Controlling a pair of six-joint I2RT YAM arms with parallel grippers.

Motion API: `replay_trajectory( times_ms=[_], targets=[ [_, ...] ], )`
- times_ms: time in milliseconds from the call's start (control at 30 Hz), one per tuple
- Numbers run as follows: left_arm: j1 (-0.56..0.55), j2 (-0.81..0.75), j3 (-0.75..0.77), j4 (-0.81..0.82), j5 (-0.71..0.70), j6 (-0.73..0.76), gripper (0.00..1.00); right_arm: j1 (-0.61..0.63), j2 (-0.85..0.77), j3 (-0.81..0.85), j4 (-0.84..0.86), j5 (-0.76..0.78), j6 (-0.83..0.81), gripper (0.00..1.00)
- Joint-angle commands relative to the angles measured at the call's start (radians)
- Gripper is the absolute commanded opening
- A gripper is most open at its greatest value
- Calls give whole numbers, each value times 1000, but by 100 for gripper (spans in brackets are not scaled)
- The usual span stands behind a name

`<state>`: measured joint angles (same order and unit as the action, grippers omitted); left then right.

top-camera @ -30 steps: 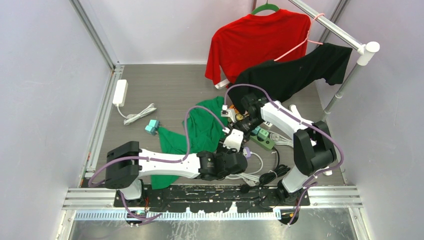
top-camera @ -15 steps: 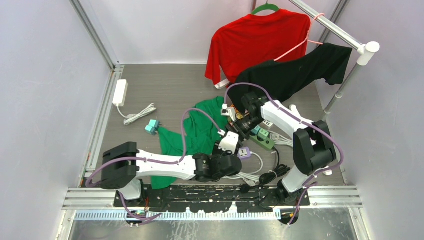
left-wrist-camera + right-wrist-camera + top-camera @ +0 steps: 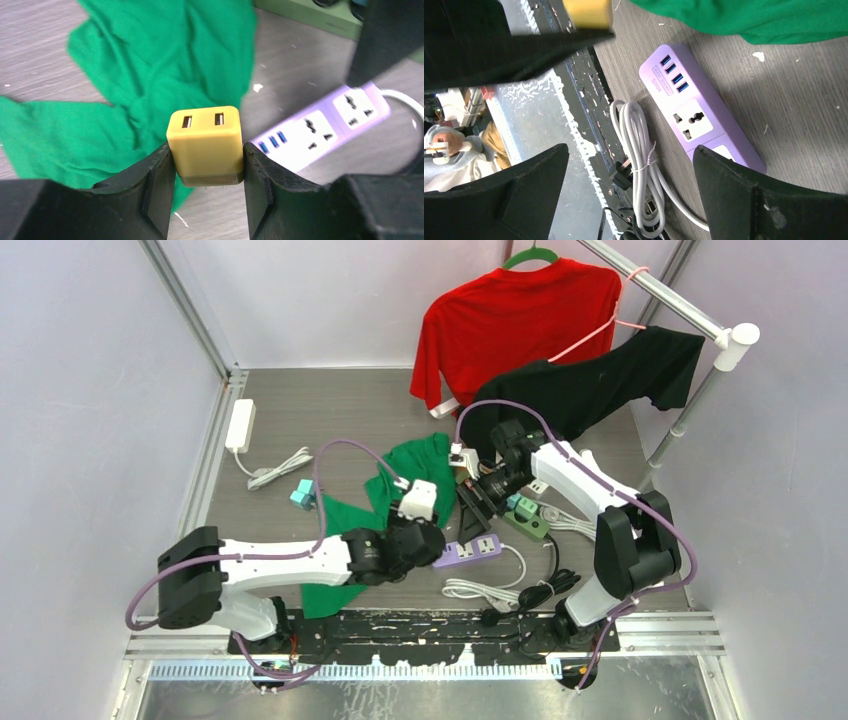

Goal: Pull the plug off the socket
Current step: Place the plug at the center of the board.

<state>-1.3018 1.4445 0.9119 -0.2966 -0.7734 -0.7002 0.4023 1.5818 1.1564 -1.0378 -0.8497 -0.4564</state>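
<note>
L gripper [image 3: 206,156] clamps yellow plug [image 3: 205,142] by its side faces; plug is clear of purple socket strip [image 3: 320,127], nr green cloth [image 3: 150,75]. R gripper [image 3: 629,150] jaws spread wide over strip, holding nothing. Hold plug level, grip firm; carry well away before release.

Left white-and-black arm [image 3: 290,562] is stretched low from base toward right, wrist angled toward table centre. Left gripper [image 3: 206,152] is clamped on yellow square plug adapter [image 3: 204,137], pinched between black fingers [image 3: 157,175]. Right arm [image 3: 575,475] is reached forward, elbow bent left. Right gripper [image 3: 629,155] is pointed down, jaws spread wide.
</note>
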Motion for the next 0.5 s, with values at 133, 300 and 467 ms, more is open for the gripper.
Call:
replay_trajectory(
  times_ms=[133,300,467],
  targets=[
    [274,-235,-116,-43,112,-28,0,-8,-51,6,12,21,12,99],
    [475,-333,-179,-28,224,-33,0,-7,-49,3,15,22,11,100],
    [649,-344,-191,-9,333,-29,0,-7,-45,1,16,24,11,100]
  ],
)
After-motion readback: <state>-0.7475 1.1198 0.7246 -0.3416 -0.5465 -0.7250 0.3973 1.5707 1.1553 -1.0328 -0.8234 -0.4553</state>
